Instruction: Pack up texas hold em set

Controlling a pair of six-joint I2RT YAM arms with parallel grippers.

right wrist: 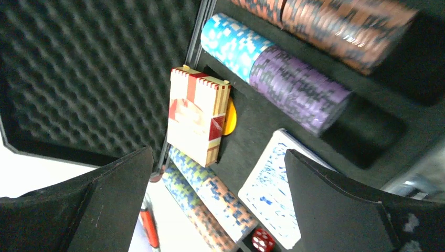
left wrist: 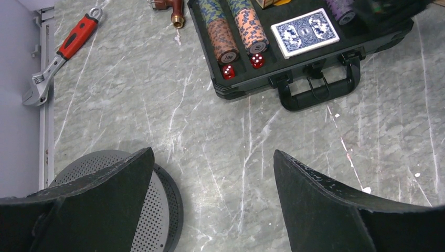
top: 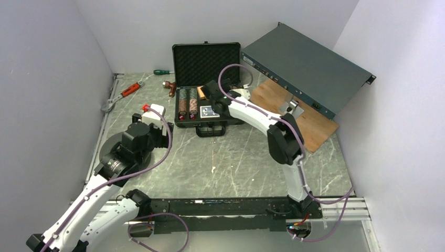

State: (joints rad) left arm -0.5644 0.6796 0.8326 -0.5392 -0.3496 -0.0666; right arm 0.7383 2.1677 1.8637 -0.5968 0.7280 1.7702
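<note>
The bench (top: 236, 157) carries the grey-green rack box (top: 309, 73), leaning at the back right, and just beside it the open black case (top: 205, 63), foam lid upright. The right claw (right wrist: 218, 153) hangs over the tray, spread wide and empty. Its camera plainly shows the red deck (right wrist: 197, 115) lying flat. The left claw (left wrist: 212, 153), also wide and empty, hovers near the case. Its view shows the chip stacks (left wrist: 223, 34), blue deck (left wrist: 307, 31) and two dice (left wrist: 228, 72).

Two dice (left wrist: 228, 72) — two decks (left wrist: 307, 31) — one case (left wrist: 252, 85)

Soft, even light, faint shadows; close up the chip stacks (right wrist: 299, 89) blur, one corner glares white.
</note>
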